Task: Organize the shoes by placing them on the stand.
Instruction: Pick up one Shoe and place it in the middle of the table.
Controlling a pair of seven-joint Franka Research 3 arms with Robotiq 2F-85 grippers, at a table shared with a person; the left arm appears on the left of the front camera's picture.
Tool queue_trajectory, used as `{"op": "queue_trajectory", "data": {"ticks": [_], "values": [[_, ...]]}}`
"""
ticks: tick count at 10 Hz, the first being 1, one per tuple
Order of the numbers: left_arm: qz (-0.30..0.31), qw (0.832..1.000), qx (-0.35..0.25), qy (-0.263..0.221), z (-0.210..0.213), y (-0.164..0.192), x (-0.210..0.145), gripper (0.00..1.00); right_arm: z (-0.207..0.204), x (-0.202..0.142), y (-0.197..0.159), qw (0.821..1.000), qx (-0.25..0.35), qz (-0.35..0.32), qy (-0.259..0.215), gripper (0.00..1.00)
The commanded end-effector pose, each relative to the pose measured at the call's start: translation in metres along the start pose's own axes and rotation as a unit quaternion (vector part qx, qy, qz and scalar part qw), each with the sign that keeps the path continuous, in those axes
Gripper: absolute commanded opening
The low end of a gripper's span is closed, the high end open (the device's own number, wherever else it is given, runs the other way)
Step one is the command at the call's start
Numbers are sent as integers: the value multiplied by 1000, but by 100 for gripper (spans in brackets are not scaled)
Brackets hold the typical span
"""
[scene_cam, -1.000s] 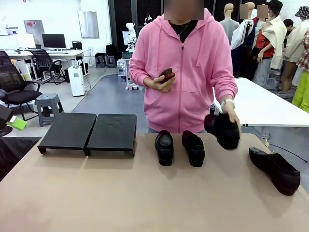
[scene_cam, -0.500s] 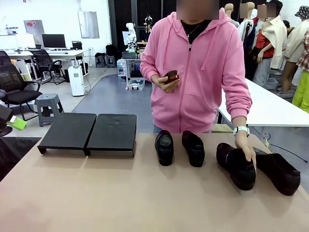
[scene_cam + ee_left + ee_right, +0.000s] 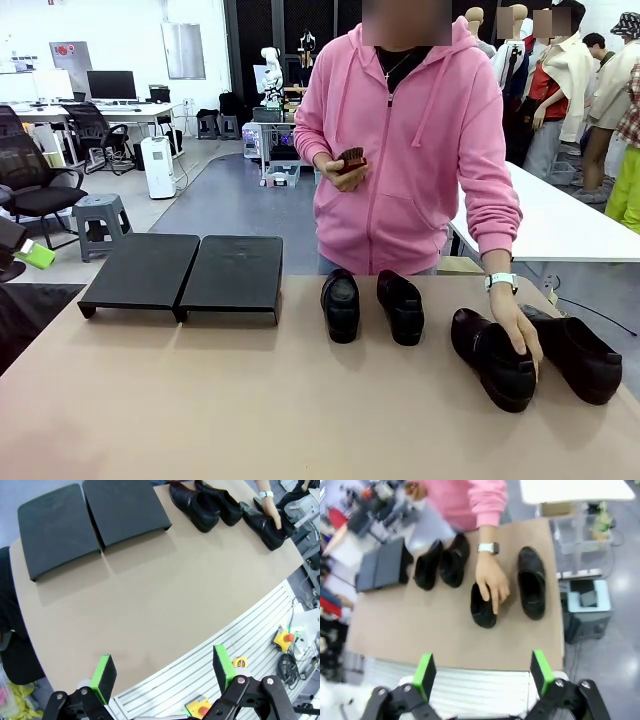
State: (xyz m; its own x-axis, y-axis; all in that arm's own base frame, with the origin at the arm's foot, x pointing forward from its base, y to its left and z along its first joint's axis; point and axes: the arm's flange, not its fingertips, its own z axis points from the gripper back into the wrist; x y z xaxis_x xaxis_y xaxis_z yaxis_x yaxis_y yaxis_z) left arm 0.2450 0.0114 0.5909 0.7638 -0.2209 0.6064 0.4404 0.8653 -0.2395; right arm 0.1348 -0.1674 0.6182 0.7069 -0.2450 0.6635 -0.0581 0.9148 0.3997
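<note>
Straight ahead of the right gripper (image 3: 482, 672), jaws wide and empty, a shoe (image 3: 481, 614) lies end-on to it under the person's hand (image 3: 491, 580); the stand (image 3: 382, 566) sits farther off, ahead-left. The left gripper (image 3: 162, 672), equally wide, looks farther from every shoe.

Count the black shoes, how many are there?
4 shoes. The left middle shoe and right middle shoe stand side by side, the third shoe lies under the person's hand, the fourth shoe farthest right.

We are seeing a tan table (image 3: 250, 400), a grey stool (image 3: 100, 212) and a black office chair (image 3: 25, 165) standing beyond.
</note>
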Motion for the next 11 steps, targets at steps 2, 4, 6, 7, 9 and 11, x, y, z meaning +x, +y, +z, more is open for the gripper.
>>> {"op": "queue_trajectory", "data": {"ticks": [2, 4, 6, 7, 9, 11], "values": [[-2, 1000, -10, -1, 1, 1, 0, 100, -25, -3, -3, 1000, 4, -25, -12, 100], [-2, 1000, -10, -1, 1, 1, 0, 100, -60, 21, 19, 999, 12, 17, 27, 100], [-2, 1000, -10, -1, 1, 1, 0, 100, -126, 76, 92, 993, -8, 105, 52, 100], [-2, 1000, -10, -1, 1, 1, 0, 100, -161, 98, 139, 987, 5, 150, 54, 100], [-2, 1000, -10, -1, 1, 1, 0, 100, -253, 115, 225, 978, 16, 181, 100, 100], [-2, 1000, -10, -1, 1, 1, 0, 100, -360, 102, 291, 966, -6, 196, 167, 100]]}}
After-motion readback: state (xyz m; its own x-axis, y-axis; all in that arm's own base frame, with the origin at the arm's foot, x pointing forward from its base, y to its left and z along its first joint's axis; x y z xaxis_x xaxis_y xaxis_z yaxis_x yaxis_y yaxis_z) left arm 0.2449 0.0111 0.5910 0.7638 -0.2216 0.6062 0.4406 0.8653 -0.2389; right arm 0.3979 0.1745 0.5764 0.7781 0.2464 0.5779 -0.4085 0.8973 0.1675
